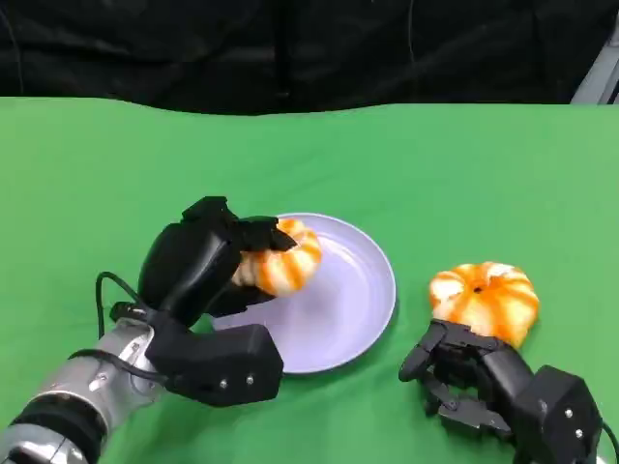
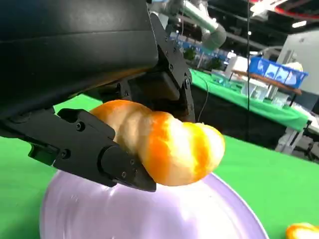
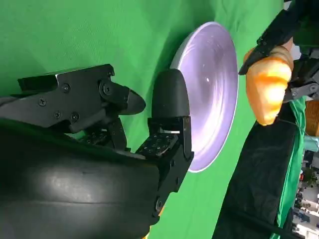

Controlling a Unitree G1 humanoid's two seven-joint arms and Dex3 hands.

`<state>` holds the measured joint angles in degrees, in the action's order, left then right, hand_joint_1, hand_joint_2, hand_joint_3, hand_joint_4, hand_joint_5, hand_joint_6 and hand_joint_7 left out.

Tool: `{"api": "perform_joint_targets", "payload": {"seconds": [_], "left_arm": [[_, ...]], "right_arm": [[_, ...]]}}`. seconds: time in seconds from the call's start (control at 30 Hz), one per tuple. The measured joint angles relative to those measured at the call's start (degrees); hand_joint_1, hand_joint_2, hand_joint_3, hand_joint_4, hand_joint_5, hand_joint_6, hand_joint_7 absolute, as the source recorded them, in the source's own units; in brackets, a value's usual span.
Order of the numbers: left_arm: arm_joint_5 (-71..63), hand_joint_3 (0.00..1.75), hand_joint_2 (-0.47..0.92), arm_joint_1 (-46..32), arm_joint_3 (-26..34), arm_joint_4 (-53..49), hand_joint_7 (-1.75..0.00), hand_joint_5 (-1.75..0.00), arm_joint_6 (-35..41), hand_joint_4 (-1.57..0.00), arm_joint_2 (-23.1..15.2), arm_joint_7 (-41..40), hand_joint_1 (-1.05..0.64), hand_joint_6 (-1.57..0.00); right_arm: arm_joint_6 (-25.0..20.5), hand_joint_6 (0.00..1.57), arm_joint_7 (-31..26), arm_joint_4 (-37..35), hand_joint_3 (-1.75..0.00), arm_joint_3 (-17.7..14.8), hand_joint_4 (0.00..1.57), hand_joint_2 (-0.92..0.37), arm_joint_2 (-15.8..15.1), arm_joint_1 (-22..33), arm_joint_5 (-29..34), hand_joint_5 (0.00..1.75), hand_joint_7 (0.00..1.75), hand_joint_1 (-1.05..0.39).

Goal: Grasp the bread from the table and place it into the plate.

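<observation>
Gripping item one: bread (image 1: 282, 259), a round orange-and-cream striped bun, held by the left hand (image 1: 198, 263) above the far-left part of the lavender plate (image 1: 363, 309); in the left wrist view it appears to hang clear of the plate's surface.
Handling, judged: light, soft, probably squashable; glossy crust may slip. Best held across its middle with fingers (image 2: 94, 149) on opposite sides, as now; light pressure only.
Item two: second bread (image 1: 484, 298), same pattern, on the green tablecloth (image 1: 106, 164) right of the plate, just beyond the right hand (image 1: 462, 375).
Right hand: fingers nearly closed, holding nothing, beside that bun; contact cannot be told.
</observation>
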<state>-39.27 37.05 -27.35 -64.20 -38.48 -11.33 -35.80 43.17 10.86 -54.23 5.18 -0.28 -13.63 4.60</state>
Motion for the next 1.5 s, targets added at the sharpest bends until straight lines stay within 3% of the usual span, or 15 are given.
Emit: {"api": "perform_joint_targets", "payload": {"seconds": [0.33, 0.47, 0.53, 0.6, 0.63, 0.77, 0.87, 0.97, 1.1, 1.5], "left_arm": [[0.30, 0.07, 0.92, 1.69, -0.04, -2.50, -0.51, -1.54, 0.83, -0.65, 1.37, 3.01, -0.02, -1.07], [0.38, 0.09, 0.92, 1.92, -0.05, -3.16, -0.38, -1.45, 0.93, -0.66, 1.48, 3.79, -0.03, -1.10], [0.46, 0.07, 0.92, 1.93, -0.05, -3.46, -0.26, -1.21, 0.96, -0.74, 1.56, 4.57, -0.07, -1.13], [0.52, 0.03, 0.92, 1.94, -0.03, -3.54, -0.11, -0.82, 0.97, -0.86, 1.61, 5.30, -0.14, -1.14], [0.76, 0.02, 0.92, 1.94, 0.04, -3.59, -0.07, -0.73, 0.97, -0.89, 1.65, 5.79, -0.16, -1.15], [1.37, 0.00, 0.91, 1.94, 0.32, -3.79, -0.01, -0.41, 1.05, -0.97, 1.80, 6.81, -0.21, -1.11], [1.73, 0.00, 0.91, 1.94, 0.55, -3.92, 0.00, -0.36, 1.05, -0.99, 1.88, 8.34, -0.21, -1.11], [2.61, 0.01, 0.92, 1.94, 0.93, -3.95, 0.00, -0.10, 0.92, -0.97, 1.90, 9.60, -0.35, -0.95], [3.35, 0.04, 0.92, 1.94, 1.23, -3.95, 0.00, -0.02, 0.43, -0.93, 1.83, 11.11, -0.44, -0.85], [3.35, 0.07, 0.92, 1.94, 1.13, -3.95, 0.00, 0.00, 0.31, -0.92, 1.64, 11.28, -0.47, -0.82]], "right_arm": [[0.12, 0.71, -0.15, 0.05, -0.63, 0.09, 0.69, -0.86, 0.00, 0.05, 0.05, 1.73, 1.35, 0.00], [0.12, 0.71, -0.48, 0.15, -0.63, 0.16, 0.69, -0.86, 0.00, 0.13, 0.14, 1.73, 1.35, 0.01], [0.13, 0.71, -0.56, 0.20, -0.63, 0.19, 0.68, -0.86, 0.00, 0.17, 0.19, 1.74, 1.35, 0.01], [0.19, 0.71, -0.59, 0.20, -0.63, 0.22, 0.67, -0.86, 0.00, 0.17, 0.26, 1.74, 1.35, 0.01], [0.20, 0.71, -0.59, 0.20, -0.63, 0.22, 0.67, -0.86, 0.00, 0.17, 0.27, 1.74, 1.35, 0.01], [0.20, 0.71, -0.44, 0.20, -0.63, 0.19, 0.66, -0.86, 0.00, 0.18, 0.26, 1.74, 1.35, 0.01], [0.20, 0.71, -0.43, 0.20, -0.63, 0.17, 0.66, -0.86, 0.00, 0.18, 0.27, 1.74, 1.35, 0.01], [0.20, 0.73, -0.30, 0.20, -0.63, 0.15, 0.69, -0.87, 0.00, 0.18, 0.22, 1.72, 1.32, 0.02], [0.19, 0.74, 0.16, 0.17, -0.63, 0.01, 0.69, -0.87, 0.01, 0.18, -0.12, 1.71, 1.31, 0.02], [0.18, 0.74, 0.31, 0.17, -0.62, -0.05, 0.69, -0.88, 0.02, 0.18, -0.15, 1.71, 1.31, 0.02]]}}
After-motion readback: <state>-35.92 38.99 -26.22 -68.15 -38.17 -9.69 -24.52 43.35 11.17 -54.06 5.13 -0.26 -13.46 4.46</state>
